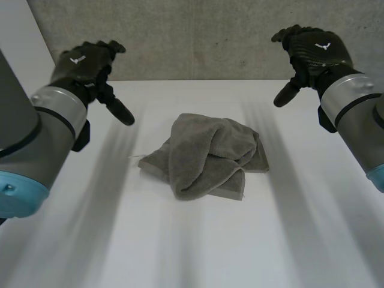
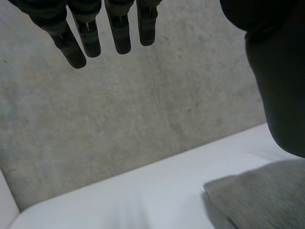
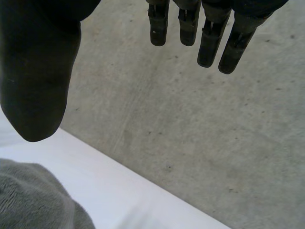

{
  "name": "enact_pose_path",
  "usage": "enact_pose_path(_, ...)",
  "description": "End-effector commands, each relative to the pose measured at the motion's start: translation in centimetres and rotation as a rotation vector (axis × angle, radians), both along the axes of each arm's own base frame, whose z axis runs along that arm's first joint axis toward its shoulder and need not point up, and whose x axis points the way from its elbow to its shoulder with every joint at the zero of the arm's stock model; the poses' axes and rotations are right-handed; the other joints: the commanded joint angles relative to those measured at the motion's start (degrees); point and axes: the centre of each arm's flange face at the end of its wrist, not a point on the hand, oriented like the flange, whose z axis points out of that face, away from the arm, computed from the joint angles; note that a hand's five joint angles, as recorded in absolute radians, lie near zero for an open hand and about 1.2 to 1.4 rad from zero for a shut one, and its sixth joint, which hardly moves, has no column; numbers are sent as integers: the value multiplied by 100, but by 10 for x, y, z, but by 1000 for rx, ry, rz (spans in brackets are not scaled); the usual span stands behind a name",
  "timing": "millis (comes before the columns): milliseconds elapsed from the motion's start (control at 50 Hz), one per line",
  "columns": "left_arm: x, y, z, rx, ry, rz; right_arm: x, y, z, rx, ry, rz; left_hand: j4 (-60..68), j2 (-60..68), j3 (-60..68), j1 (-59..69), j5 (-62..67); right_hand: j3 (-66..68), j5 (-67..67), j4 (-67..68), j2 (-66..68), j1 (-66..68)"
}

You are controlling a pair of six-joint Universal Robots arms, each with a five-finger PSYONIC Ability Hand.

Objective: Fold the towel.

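A grey towel (image 1: 207,156) lies crumpled in a loose heap at the middle of the white table (image 1: 192,252). My left hand (image 1: 84,66) hovers above the table to the towel's far left, open, fingers relaxed and thumb out, holding nothing. My right hand (image 1: 312,51) hovers to the towel's far right, open and empty as well. In the left wrist view the straight fingers (image 2: 119,33) point toward the wall, and a corner of the towel (image 2: 262,195) lies below the thumb (image 2: 281,81). In the right wrist view the fingers (image 3: 209,33) are straight too, with a bit of towel (image 3: 33,200) under the thumb (image 3: 38,71).
A grey concrete wall (image 1: 198,36) rises right behind the table's far edge. Bare white tabletop surrounds the towel on every side.
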Motion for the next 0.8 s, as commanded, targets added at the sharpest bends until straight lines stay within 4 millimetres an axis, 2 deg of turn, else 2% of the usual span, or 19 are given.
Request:
enact_pose_path(20,-14,-5,-39,91,-48,-28,17,-17,-18,17,53,98,-158,-154,-103,-154,-118,-413,-338,-469,-415,-325)
enact_pose_path(40,-19,-8,-53,123,-65,-34,24,-22,-25,22,69,138,-158,-154,-103,-154,-118,-413,-338,-469,-415,-325)
enact_pose_path(60,-19,-8,-53,124,-65,-34,24,-22,-25,22,69,138,-158,-154,-103,-154,-118,-413,-338,-469,-415,-325)
enact_pose_path(100,-30,-17,-84,183,-98,-47,39,-37,-39,44,88,200,-141,-137,-86,-137,-101,-413,-338,-469,-415,-325)
enact_pose_path(220,-45,-29,-120,243,-121,-59,66,-54,-71,97,111,266,-124,-120,-70,-120,-84,-413,-338,-469,-415,-325)
enact_pose_path(260,-54,-36,-140,278,-100,-63,83,-65,-96,108,147,292,-107,-104,-53,-104,-67,-413,-338,-469,-415,-325)
enact_pose_path(280,-54,-36,-140,278,-100,-63,83,-65,-96,108,147,293,-107,-104,-53,-104,-67,-413,-338,-469,-415,-325)
enact_pose_path(320,-58,-40,-148,293,-78,-60,95,-75,-124,108,200,309,-90,-87,-36,-87,-50,-413,-338,-469,-415,-325)
enact_pose_path(340,-61,-44,-154,308,-52,-55,95,-75,-124,108,200,310,-74,-70,-19,-70,-34,-413,-338,-469,-415,-325)
enact_pose_path(380,-64,-47,-160,321,-25,-52,104,-81,-145,89,249,322,-57,-53,-2,-53,-17,-413,-338,-469,-415,-325)
enact_pose_path(480,-74,-55,-177,378,78,-67,112,-84,-170,83,298,339,27,30,81,30,67,-413,-338,-469,-415,-325)
enact_pose_path(520,-76,-55,-182,394,94,-84,113,-85,-175,83,307,341,44,48,98,48,84,-393,-318,-448,-394,-304)
enact_pose_path(540,-76,-55,-182,394,94,-84,113,-84,-178,91,315,346,44,48,99,48,84,578,653,522,576,666)
enact_pose_path(600,-80,-55,-189,420,122,-106,113,-83,-178,92,321,350,212,216,267,216,252,1429,1503,1373,1427,1517)
enact_pose_path(640,-83,-55,-194,448,169,-106,113,-80,-175,102,325,348,580,584,635,584,620,3552,3627,3497,3551,3641)
enact_pose_path(660,-83,-55,-194,449,169,-106,113,-80,-175,102,325,348,582,586,637,586,622,3565,3640,3509,3564,3653)
enact_pose_path(700,-85,-54,-195,466,202,-105,110,-74,-167,141,330,355,919,922,973,922,959,5726,5800,5670,5724,5814)
enact_pose_path(760,-92,-47,-198,508,263,-132,108,-68,-161,168,344,363,2130,2134,2184,2134,2170,6587,6662,6531,6585,6675)
enact_pose_path(800,-99,-40,-198,539,299,-171,100,-56,-158,238,371,373,4221,4225,4275,4225,4261,6587,6662,6531,6585,6675)
